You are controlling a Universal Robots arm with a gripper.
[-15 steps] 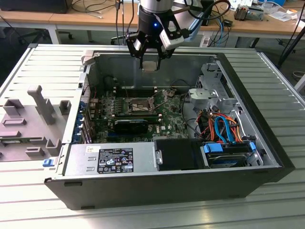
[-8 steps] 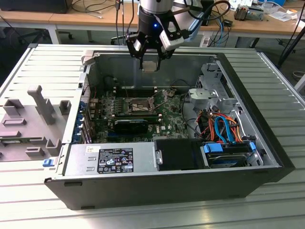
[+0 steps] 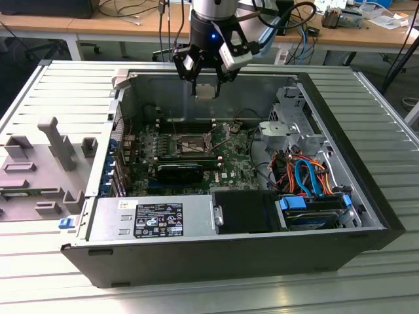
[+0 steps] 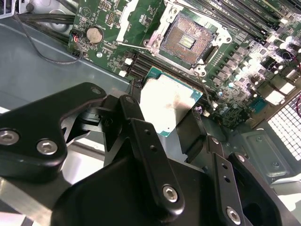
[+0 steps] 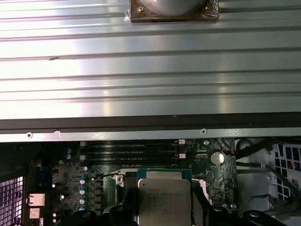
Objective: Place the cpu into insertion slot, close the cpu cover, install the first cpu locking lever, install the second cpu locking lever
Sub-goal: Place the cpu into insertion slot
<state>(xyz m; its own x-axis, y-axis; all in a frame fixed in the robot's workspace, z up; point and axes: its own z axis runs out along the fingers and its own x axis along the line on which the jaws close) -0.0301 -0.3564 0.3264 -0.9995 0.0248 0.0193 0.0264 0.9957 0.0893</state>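
Two checks before seating: what is held, and where is the target? (Trainee)

Held: the cpu (image 3: pixel 205 91), clamped by the jaws on two opposite edges, with its metal top level. It hangs clear above the motherboard (image 3: pixel 229 167) and touches nothing else. Target: the insertion slot (image 3: pixel 190 145). In the exterior view it lies between 6 and 7 o'clock from the chip, well apart from it, inside the open computer case (image 3: pixel 314 252) on the bench (image 3: pixel 366 118). (Technician)

Is the slot ready to receive? (Trainee)

In the second wrist view the recess is bare, its contact field exposed. The cpu cover (image 4: pixel 134 21) appears swung back off the rim, and a thin locking lever (image 4: pixel 134 44) lies just beside it. Judged ready. (Technician)

What makes the placement good? (Trainee)

1. Centre the chip over the recess before descending; do not slide it across the contacts.
2. Square the chip edges to the silvery rim. The corner and notch marks cannot be made out, so treat the orientation as unconfirmed.
3. Keep the chip flat. A tilted entry would likely land one corner first and risk damaging the contacts.
4. Lower without force; the chip should settle under its own weight.
5. Keep the jaws clear of the levers and the raised cover. (Technician)
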